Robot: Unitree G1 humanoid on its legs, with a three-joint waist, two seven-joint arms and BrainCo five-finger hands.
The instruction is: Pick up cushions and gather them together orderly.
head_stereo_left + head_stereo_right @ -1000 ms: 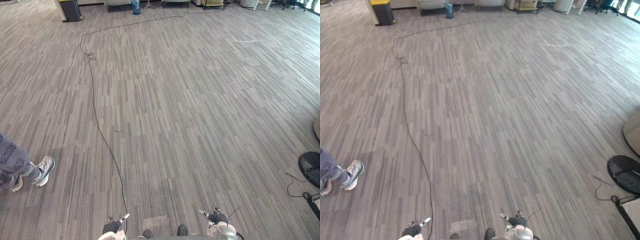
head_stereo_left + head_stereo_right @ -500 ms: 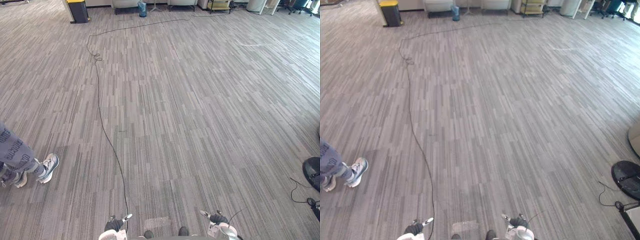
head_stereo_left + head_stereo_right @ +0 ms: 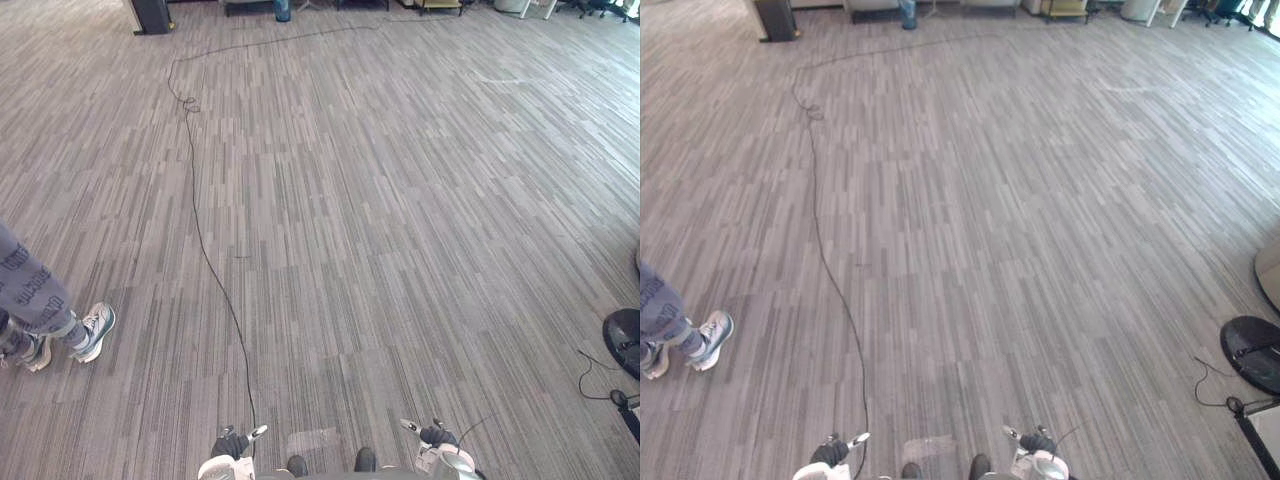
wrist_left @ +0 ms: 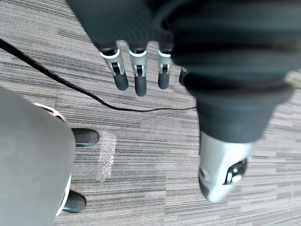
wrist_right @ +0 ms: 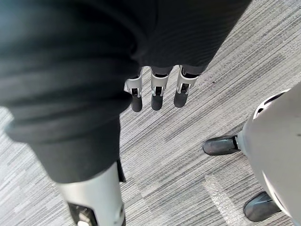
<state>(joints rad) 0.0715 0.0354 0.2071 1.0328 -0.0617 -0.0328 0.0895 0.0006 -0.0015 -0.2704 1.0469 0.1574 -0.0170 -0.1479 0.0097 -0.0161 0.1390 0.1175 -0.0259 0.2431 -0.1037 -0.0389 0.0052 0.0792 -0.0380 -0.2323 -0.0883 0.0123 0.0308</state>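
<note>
Fingers [image 4: 140,80] of left hand [image 3: 228,447] hung straight and released, holding nothing. A person's shoe [image 3: 93,330] stood well off to their left on the carpet [image 3: 400,200]. Right hand [image 3: 437,437] fingers [image 5: 157,96] likewise slack, empty. Judged: gathering not begun, all of it left. Where the cushions lay relative to the fingers: could not tell.

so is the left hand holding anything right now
No, the left hand hangs with straight fingers above the carpet, nothing in it.
</note>
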